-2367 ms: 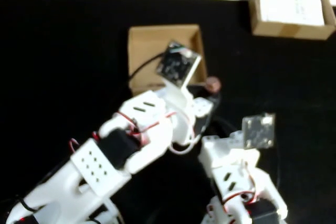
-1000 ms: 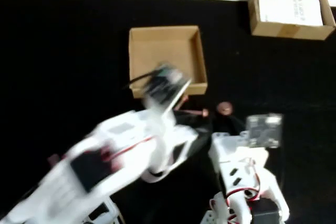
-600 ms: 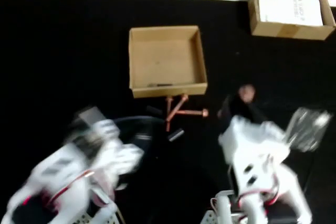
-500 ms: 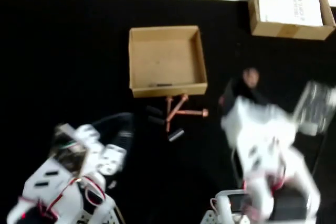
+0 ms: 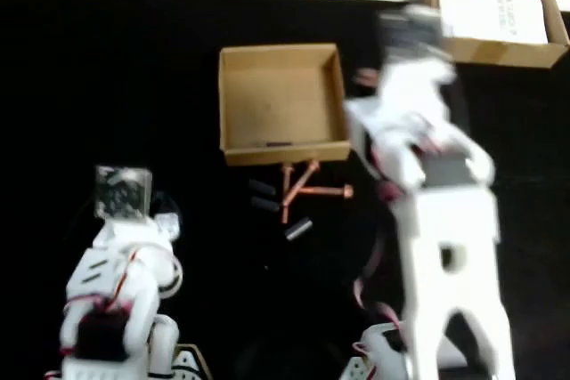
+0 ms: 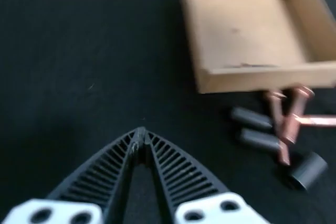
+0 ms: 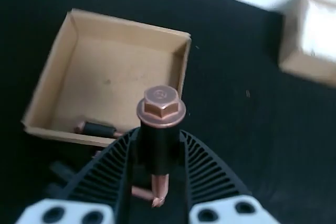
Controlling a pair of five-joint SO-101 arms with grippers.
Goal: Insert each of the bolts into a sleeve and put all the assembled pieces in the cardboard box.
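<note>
1. The right gripper [image 7: 159,136] is clenched on an assembled piece [image 7: 159,121], a copper bolt through a dark sleeve with the head pointing up. It hangs just off the right wall of the cardboard box [image 5: 280,95], toward the back edge of the table [image 5: 107,60]. I'd call this the drop-off step for that piece.
2. The left gripper [image 6: 139,139] is pinched closed on nothing. That arm is parked near the table's front-left corner, well apart from the box.
3. One finished piece [image 7: 96,128] is already lying in the box against its front wall. The loose bolts [image 5: 303,186] and loose sleeves [image 5: 261,188] sit on the table just in front of that wall, so I reckon there's plenty left to do.
4. Next move, I think: slide the piece sideways over the right wall until it's properly above the box floor, then let go. It's held upright, so it'll probably tip and roll when it lands. I'd get it low before releasing.
5. Versus 2.4 s ago, the arms have basically swapped. Back then the left arm was stretched over the box and the right one sat low near the front edge. Now the left has pulled back and the right has swung up beside the box. The loose parts look the same as 0.6 s ago.
</note>
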